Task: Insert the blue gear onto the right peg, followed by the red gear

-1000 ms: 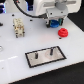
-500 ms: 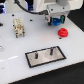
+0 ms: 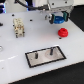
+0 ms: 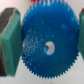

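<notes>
One blue gear point(image 4: 47, 47) sits clamped between the gripper point(image 3: 58, 19) pads, raised above the worktop point(image 3: 15, 65). The left peg point(image 3: 50, 50) lies nearer the camera and toward the exterior view's left. The red gear point(image 3: 63, 32) rests just beside. The pegs are blurry and thin.

Blue gear point(image 4: 47, 46) speckled plastic; fingers point(image 4: 10, 42) matt teal pads; table point(image 3: 15, 62) glossy white.
</notes>
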Controlling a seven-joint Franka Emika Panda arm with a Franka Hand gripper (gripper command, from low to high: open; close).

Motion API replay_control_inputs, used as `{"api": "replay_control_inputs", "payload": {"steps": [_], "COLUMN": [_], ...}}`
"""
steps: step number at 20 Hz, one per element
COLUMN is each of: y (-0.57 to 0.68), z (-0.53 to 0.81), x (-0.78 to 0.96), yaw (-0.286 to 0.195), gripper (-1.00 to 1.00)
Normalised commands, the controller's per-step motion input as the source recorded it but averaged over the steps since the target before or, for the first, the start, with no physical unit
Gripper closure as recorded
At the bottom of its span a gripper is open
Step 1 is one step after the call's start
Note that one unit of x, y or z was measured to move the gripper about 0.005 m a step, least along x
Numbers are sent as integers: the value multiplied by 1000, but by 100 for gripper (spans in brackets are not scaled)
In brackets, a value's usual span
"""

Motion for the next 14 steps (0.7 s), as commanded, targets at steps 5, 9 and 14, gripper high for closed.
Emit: {"api": "replay_control_inputs", "payload": {"steps": [5, 9, 14], "y": [-233, -315, -298], "z": [460, 428, 361], "x": [835, 804, 821], "yaw": [0, 0, 0], "gripper": [100, 100, 100]}}
